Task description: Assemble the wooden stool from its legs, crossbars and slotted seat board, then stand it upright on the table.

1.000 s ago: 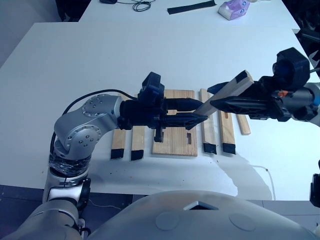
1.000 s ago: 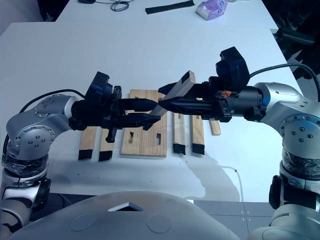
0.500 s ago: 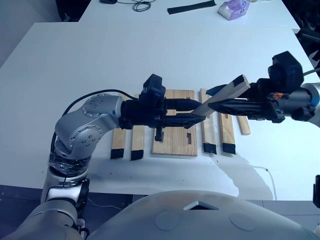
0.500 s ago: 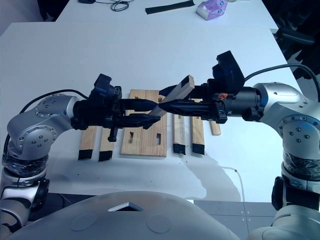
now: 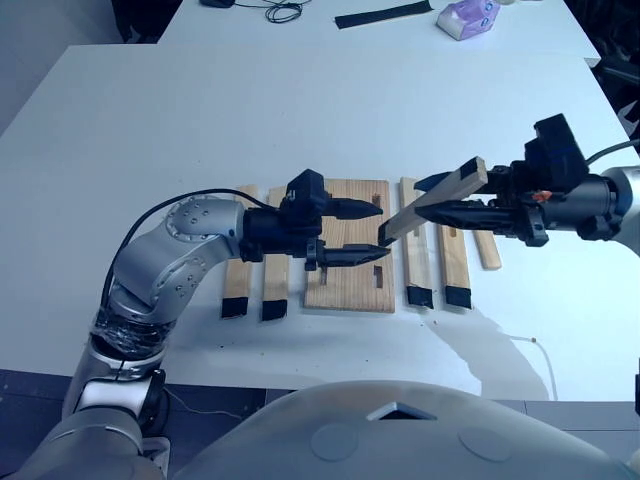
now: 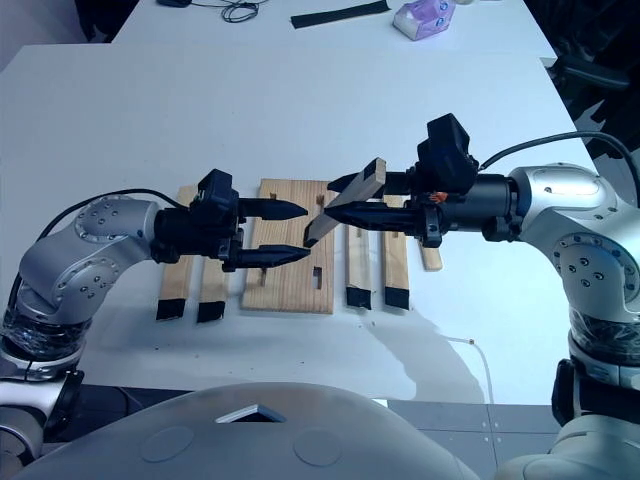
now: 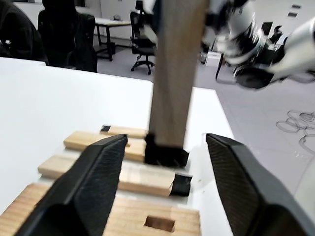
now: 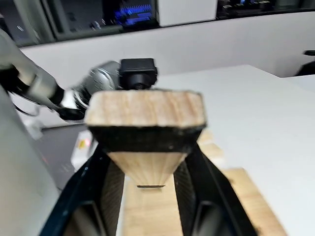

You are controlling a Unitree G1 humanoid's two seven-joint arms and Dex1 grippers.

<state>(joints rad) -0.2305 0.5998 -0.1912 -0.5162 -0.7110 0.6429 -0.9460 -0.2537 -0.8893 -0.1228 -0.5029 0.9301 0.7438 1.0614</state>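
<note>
Right gripper (image 5: 432, 210) clamped a tilted crossbar (image 5: 452, 190) above the seat board (image 5: 350, 290), by its right edge. Left gripper (image 5: 378, 230) fingers wide above the board, flanking the crossbar's tip. Risk: an off-centre pinch could twist the crossbar and miss the slot.

Purple pack (image 5: 468, 17), black strip (image 5: 383, 15)

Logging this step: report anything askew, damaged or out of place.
Nothing damaged or spilled. The right gripper holds one crossbar tilted above the seat board, black-capped end low inside the open left gripper. On the table, the thin crossbar at far right lies slightly slanted, not square with the seat board.
</note>
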